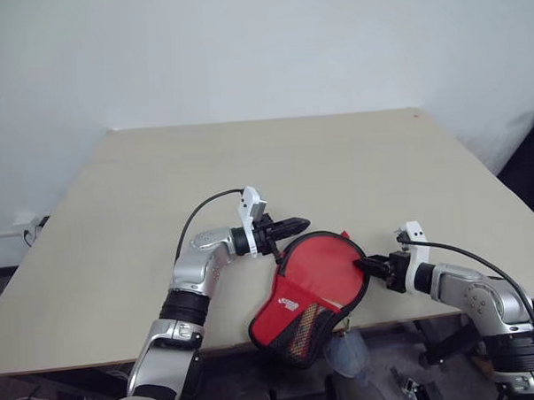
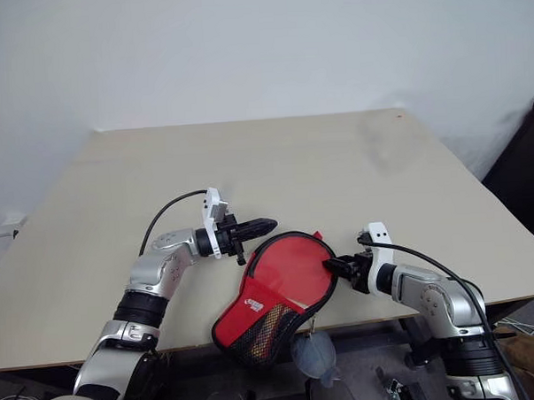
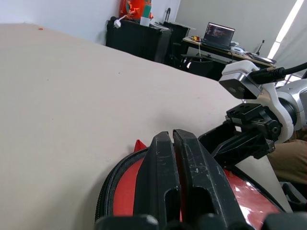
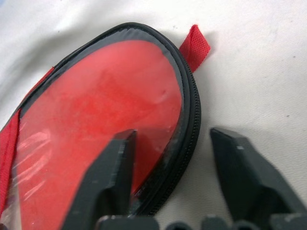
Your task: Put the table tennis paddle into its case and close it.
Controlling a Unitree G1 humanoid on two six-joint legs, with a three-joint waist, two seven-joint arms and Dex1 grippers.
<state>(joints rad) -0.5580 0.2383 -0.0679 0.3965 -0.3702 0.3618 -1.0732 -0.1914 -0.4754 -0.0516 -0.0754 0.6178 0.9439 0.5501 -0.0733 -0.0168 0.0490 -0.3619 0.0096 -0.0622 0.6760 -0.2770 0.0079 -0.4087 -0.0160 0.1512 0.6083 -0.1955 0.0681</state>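
My right pincer (image 4: 165, 184) straddles the case (image 1: 311, 291) rim at three o'clock, jaws apart (left pincer (image 1: 290, 226) pressed together), and closing carelessly could shove it off the desk (image 1: 248, 165).

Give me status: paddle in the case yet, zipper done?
Done, apparently: the paddle shows red behind the clear window of the case, which lies at the table near edge, its narrow end overhanging. In hand: the right gripper is open, straddling the zippered rim; the left gripper is shut, hovering by the case's far edge. Left: whether the zipper is fully closed can't be confirmed.
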